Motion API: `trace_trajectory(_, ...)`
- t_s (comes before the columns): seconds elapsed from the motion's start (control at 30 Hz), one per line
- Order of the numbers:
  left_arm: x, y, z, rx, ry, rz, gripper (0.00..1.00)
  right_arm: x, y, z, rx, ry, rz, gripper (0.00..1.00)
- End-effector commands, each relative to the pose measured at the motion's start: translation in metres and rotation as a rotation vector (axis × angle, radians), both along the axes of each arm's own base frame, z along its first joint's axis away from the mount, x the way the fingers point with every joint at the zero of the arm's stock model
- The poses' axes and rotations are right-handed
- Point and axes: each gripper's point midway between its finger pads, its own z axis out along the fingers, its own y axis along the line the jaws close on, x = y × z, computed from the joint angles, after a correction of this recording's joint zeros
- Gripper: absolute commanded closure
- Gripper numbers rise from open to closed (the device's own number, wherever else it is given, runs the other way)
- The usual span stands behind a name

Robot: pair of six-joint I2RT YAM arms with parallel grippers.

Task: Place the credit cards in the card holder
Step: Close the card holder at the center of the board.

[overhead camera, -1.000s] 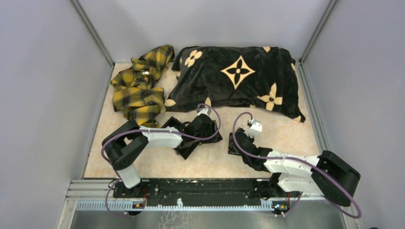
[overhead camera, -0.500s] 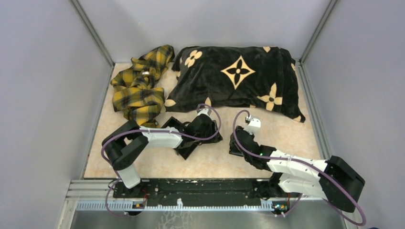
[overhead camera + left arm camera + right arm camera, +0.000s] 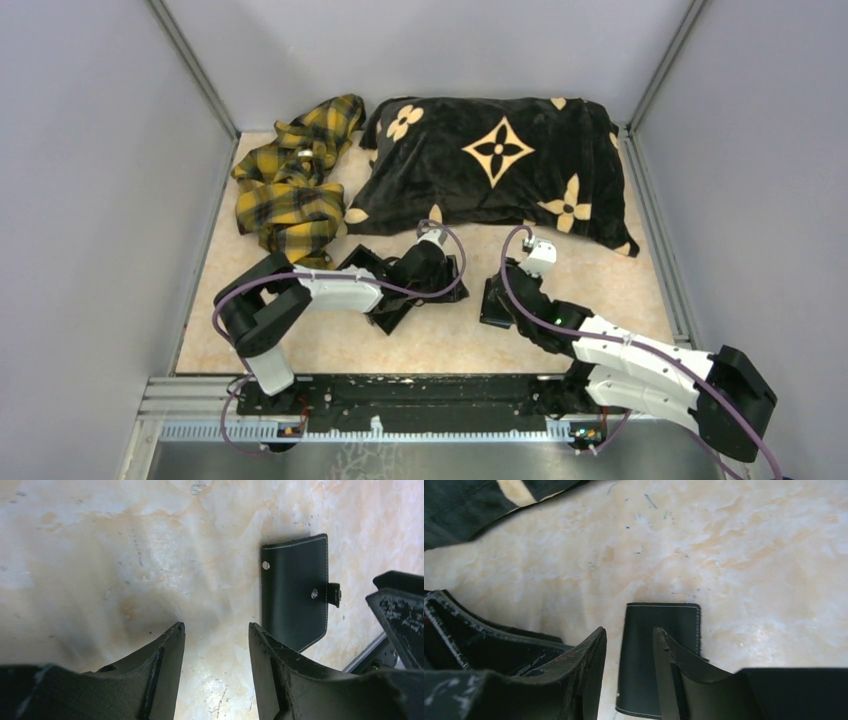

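Holder (image 3: 295,591) lies flat on the table (image 3: 100,555), apparently folded shut. Right claw (image 3: 629,630) hangs directly over it, jaws apart, holding nothing. Left claw (image 3: 216,626) is nearby, apart and empty. No cards visible anywhere. Judgement: insertion cannot be confirmed.

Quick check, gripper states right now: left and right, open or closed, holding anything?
left gripper: open, nothing between its fingers.
right gripper: open, holding nothing, poised over the black card holder.
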Motion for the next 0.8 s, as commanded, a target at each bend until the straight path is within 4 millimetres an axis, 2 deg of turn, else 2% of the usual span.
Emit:
trace_trajectory(0.0, -0.025, -0.008, -0.015, 0.007, 0.029, -0.139, 0.43, -0.003, -0.022, 0.010, -0.044, 0.028, -0.097, 0.60)
trace_trajectory(0.23, -0.031, -0.033, -0.010, -0.039, 0.013, -0.241, 0.43, -0.018, -0.030, -0.011, -0.113, 0.155, -0.118, 0.61)
trace_trajectory(0.47, -0.031, -0.038, -0.021, -0.018, 0.029, -0.261, 0.43, -0.024, -0.032, -0.021, -0.131, 0.203, -0.119, 0.65)
trace_trajectory(0.67, -0.031, -0.040, -0.028, -0.013, 0.041, -0.264, 0.43, -0.024, -0.030, -0.026, -0.139, 0.219, -0.115, 0.76)
trace_trajectory(0.77, -0.031, -0.040, -0.030, -0.008, 0.043, -0.264, 0.43, -0.023, -0.030, -0.026, -0.143, 0.218, -0.115, 0.77)
